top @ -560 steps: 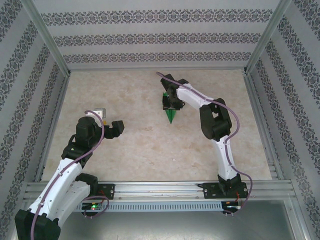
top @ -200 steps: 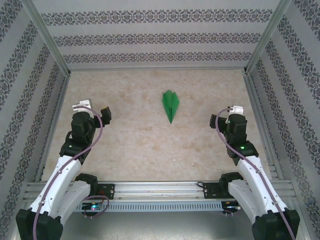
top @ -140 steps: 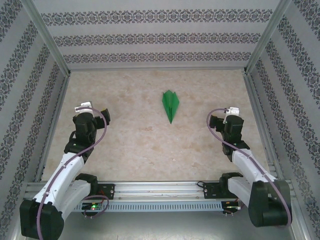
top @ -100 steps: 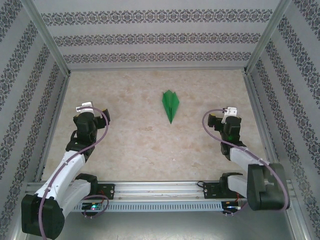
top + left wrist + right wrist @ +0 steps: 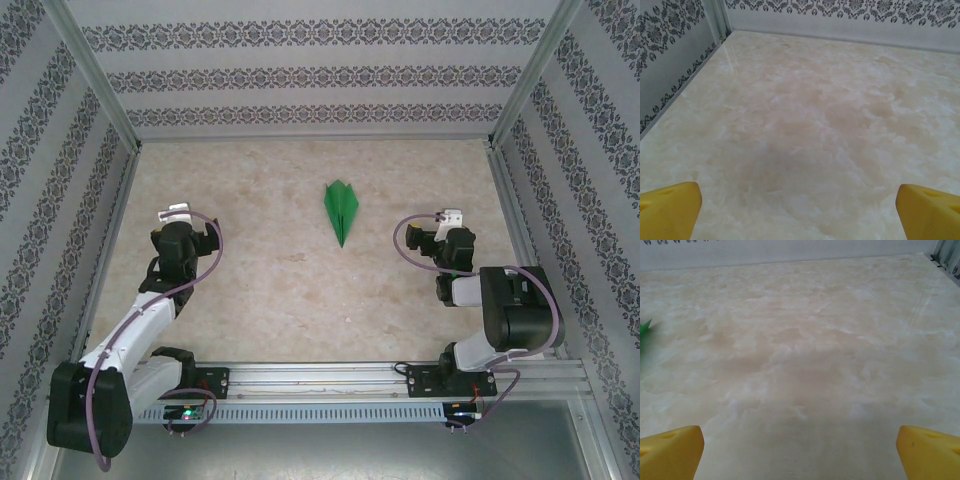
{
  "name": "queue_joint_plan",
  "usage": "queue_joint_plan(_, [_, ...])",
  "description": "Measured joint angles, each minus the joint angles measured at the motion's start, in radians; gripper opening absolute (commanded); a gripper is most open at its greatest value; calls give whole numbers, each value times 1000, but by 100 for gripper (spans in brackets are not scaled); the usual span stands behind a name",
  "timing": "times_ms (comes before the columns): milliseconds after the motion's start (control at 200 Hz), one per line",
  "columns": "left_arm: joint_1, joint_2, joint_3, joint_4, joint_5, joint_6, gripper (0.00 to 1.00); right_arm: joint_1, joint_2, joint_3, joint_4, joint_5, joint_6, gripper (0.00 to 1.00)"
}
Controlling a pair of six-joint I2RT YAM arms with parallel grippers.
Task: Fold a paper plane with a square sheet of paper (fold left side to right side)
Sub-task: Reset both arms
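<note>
**Plane down, fingers empty**

Top view: the paper plane (image 5: 341, 210) lies flat mid-way across the worktop (image 5: 270, 290), nothing touching it. Left wrist: my left fingers (image 5: 670, 207) gape wide, empty. Right wrist: right fingers (image 5: 671, 450) likewise. It looks light and flimsy; I'd pinch its centre crease.

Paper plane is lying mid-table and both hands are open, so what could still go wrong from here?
1. The paper plane lies loose with nothing on it; its layered folds might spring open.
2. The open right hand has the plane's green edge at the left of its wrist view; a sweep that way could nudge it.
</note>
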Motion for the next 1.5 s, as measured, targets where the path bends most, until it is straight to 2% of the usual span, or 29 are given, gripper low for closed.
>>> queue_joint_plan(195, [3,82,-31,115,20,17,100,-4,0,36,0,-3,0,98])
queue_joint_plan(710, [44,375,-164,644,82,114,100,3,0,45,-1,2,-1,98])
queue_joint_plan(934, [61,580,-188,865,145,134,100,10,0,45,-1,6,-2,98])
queue_joint_plan(1499, [73,597,-103,825,169,137,100,30,0,48,-4,39,-24,98])
